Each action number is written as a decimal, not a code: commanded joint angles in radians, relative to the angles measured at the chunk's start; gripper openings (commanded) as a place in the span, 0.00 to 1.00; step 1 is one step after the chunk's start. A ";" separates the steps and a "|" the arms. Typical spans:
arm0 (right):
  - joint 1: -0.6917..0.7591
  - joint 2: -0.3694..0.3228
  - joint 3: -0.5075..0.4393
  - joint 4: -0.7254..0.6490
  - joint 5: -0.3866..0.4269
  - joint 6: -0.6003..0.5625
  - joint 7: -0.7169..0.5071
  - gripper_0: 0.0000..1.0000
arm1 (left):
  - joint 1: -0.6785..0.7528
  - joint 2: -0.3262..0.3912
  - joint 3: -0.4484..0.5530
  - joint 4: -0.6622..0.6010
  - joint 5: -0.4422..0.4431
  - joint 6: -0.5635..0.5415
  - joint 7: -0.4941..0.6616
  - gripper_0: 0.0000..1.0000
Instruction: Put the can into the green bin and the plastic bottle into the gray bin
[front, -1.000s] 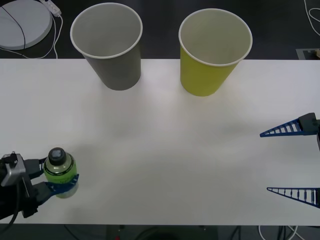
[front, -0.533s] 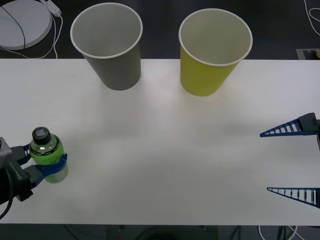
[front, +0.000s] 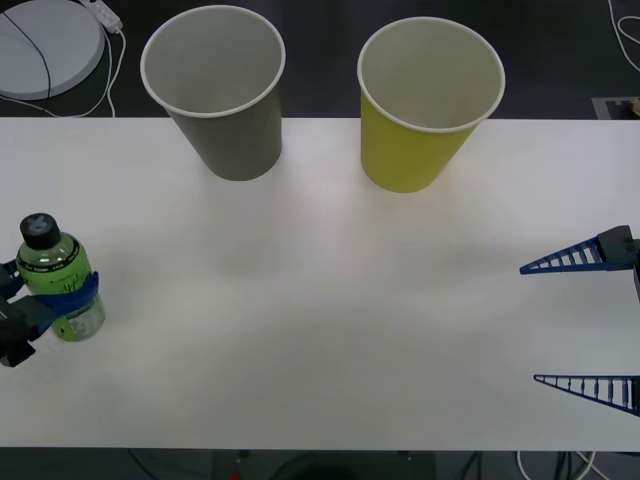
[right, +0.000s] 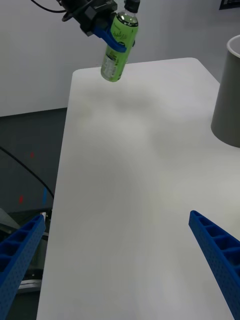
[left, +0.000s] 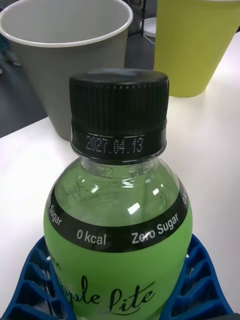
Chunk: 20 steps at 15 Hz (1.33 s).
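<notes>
On the plastic bottle (left: 117, 215), a date stamp, "2027.04.13", runs in pale digits around the collar just below the black screw cap (left: 119, 112). A black band circling the shoulder carries white lettering: "0 kcal" and "Zero Sugar", with "Sugar" again at its edge. Lower on the green label (left: 107, 280), dark script reads "Lite"; the word before it is partly hidden.

Even, bright overhead light washes the white table (front: 330, 300) almost featureless, with only faint, soft shadows below the gray bin (front: 215, 90) and green bin (front: 428, 100). Small specular highlights glint on the plastic bottle (left: 117, 220); the cups behind it look perhaps slightly soft.
</notes>
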 joint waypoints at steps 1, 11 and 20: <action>0.000 0.000 0.000 0.000 0.000 0.000 0.000 1.00 | -0.009 0.035 0.060 0.000 -0.022 -0.062 0.082 0.00; 0.000 0.000 0.000 0.000 0.000 0.000 0.000 1.00 | -0.121 0.081 0.244 0.002 -0.185 -0.273 0.395 0.00; 0.000 0.000 0.000 0.000 0.000 0.000 0.000 1.00 | -0.376 0.248 0.250 0.224 -0.173 -0.486 0.405 0.00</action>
